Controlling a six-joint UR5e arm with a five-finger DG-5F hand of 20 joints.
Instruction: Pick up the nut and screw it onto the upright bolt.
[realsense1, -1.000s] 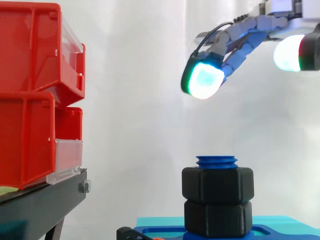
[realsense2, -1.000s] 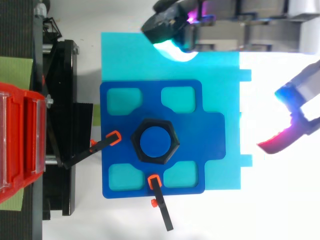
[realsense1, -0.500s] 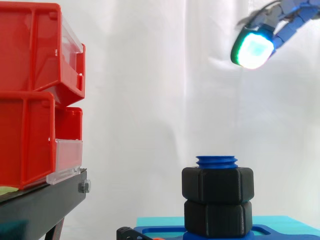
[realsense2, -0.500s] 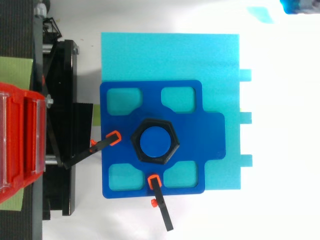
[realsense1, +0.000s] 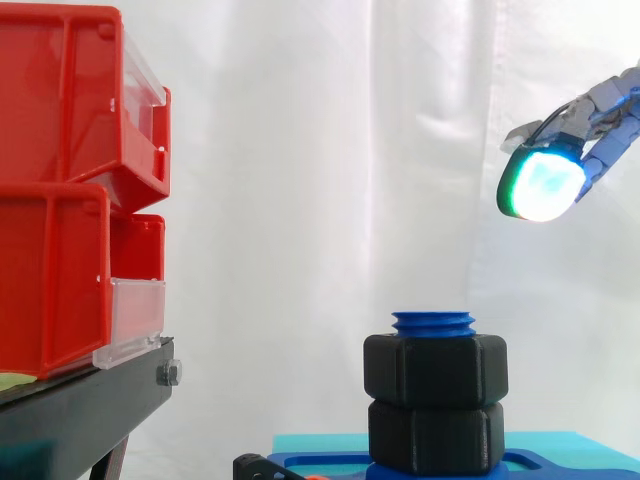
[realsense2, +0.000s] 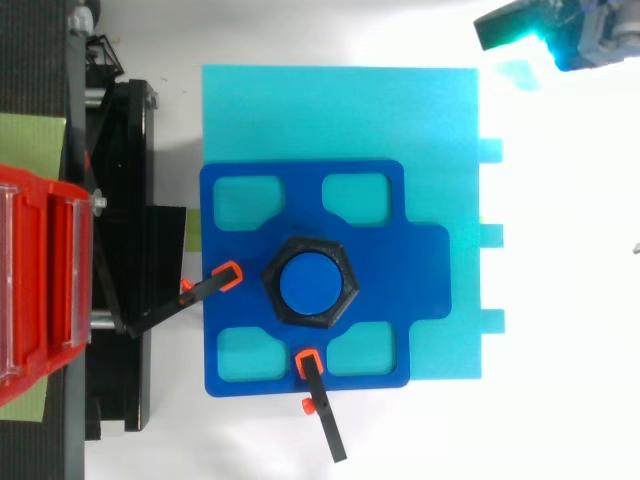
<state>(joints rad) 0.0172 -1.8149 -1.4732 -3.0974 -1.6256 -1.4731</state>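
The nut (realsense1: 435, 370) sat on the bolt (realsense1: 434, 322), which stood on a plate (realsense2: 420, 270) on a mat (realsense2: 340, 110). Bins (realsense1: 60, 200) on a stand (realsense1: 80, 410) stood left, and the hand (realsense1: 545, 185) hung upper right.

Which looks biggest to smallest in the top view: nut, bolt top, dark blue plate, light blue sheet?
1. light blue sheet
2. dark blue plate
3. nut
4. bolt top
Nut and bolt sit nearer the camera, but the order holds.
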